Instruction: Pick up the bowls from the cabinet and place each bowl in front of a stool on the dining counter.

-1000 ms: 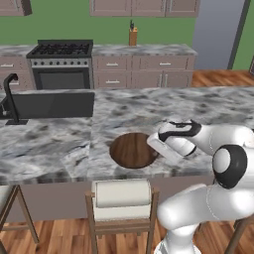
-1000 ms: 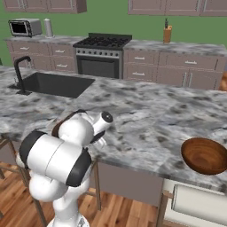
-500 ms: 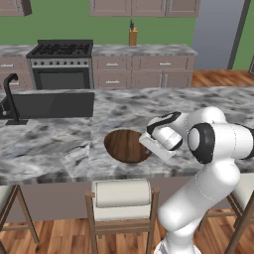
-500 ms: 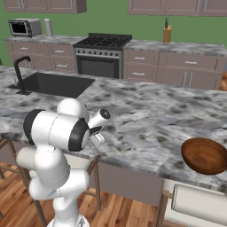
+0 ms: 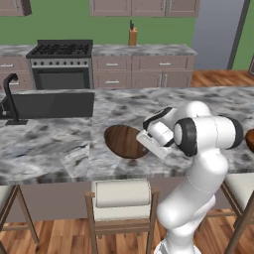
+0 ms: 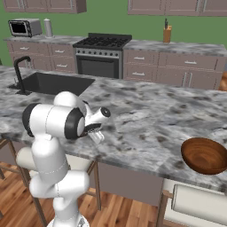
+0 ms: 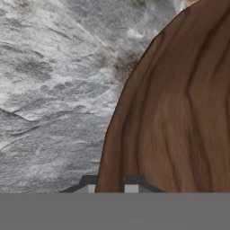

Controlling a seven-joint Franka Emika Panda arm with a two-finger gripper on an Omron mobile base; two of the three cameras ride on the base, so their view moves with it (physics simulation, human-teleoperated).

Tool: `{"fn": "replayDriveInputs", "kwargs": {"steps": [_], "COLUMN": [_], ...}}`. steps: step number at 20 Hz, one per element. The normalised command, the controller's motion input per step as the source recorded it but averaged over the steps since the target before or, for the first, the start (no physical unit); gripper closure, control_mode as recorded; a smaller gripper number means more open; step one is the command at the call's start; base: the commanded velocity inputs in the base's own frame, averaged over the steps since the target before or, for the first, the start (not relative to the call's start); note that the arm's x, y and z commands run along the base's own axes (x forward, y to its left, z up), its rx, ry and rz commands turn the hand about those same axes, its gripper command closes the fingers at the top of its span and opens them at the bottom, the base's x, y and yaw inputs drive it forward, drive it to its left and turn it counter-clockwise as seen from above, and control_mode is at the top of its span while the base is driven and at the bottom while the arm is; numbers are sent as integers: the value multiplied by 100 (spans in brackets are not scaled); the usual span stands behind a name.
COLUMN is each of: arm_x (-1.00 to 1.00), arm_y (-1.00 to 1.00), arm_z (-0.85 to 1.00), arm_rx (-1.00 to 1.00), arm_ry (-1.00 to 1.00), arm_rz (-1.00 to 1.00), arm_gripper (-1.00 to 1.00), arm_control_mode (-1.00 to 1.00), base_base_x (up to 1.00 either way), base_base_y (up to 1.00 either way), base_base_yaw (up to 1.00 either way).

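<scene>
A wide dark reddish-brown wooden bowl is held tilted over the marbled dining counter, just behind a cream-seated stool. My gripper is at the bowl's right rim and shut on it. In the hand view the bowl fills the right side, and its rim runs down between my gripper fingertips. In the right base view my gripper sits low over the counter behind my arm. A second, deeper bowl stands on the counter above another stool. Which taupe wall cabinets hold the task's cabinet I cannot tell.
A black sink with a dark faucet is set into the counter's left part. Behind stand a stove, drawer units, a knife block and a toaster oven. Wooden floor lies in front.
My elbow has swung up and over the counter. The bowl and gripper have shifted slightly left and away from the counter's front edge. The second bowl has stayed put.
</scene>
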Motion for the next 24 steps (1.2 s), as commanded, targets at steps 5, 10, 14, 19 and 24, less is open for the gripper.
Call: {"fn": "replayDriveInputs", "kwargs": {"steps": [5,10,14,19,24], "arm_x": [1,0,0,0,0], "arm_y": [14,13,6,0,0], "arm_z": [0,0,0,0,3], "arm_rx": [-2,-3,-3,-1,-1], "arm_ry": [4,2,0,0,0], "arm_rz": [9,14,9,7,6], "arm_gripper": [100,100,-100,100,100], "arm_control_mode": [-100,-100,-100,-100,-100], "base_base_x": [0,0,0,0,0], "base_base_y": [0,0,0,0,0], "base_base_yaw": [0,0,0,0,0]}}
